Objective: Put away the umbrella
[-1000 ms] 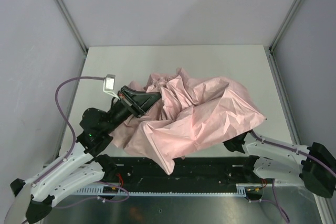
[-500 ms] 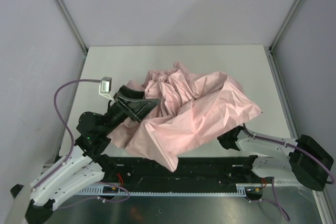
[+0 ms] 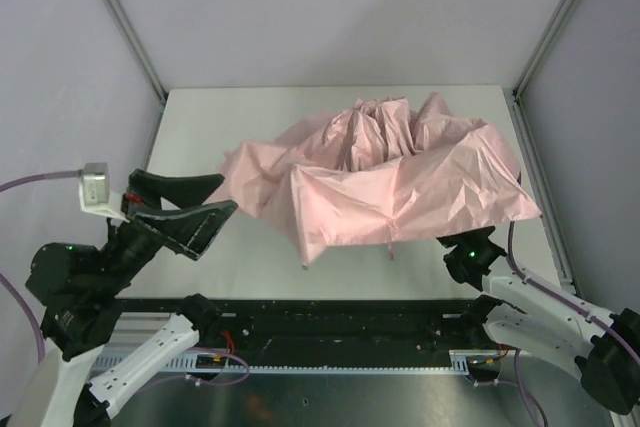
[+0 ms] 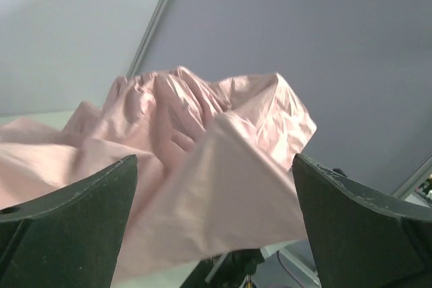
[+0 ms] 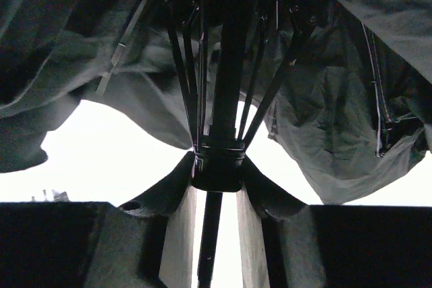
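From above, one pink umbrella [image 3: 400, 172] is seen held up crumpled and half spread above the white worktop [image 3: 200, 127], right of the middle and reaching toward the far edge. Two arms are seen. The left fingers [image 3: 190, 227], two of them, are spread wide above the near left part of the worktop, apart from the fabric's left edge, with nothing between them. The right arm [image 3: 530, 302] is reached under the near right edge of the fabric, where its fingers are hidden.

At the left wrist, the two dark fingers [image 4: 74, 214] are shown far apart at the picture's sides, with the umbrella [image 4: 202, 119] beyond them, untouched.

At the right wrist, the underside of the fabric is shown. One black shaft [image 5: 226, 65] and several thin ribs [image 5: 179, 65] are seen, and the two right fingers [image 5: 169, 190] are closed on the collar [image 5: 217, 163] where the ribs meet the shaft.
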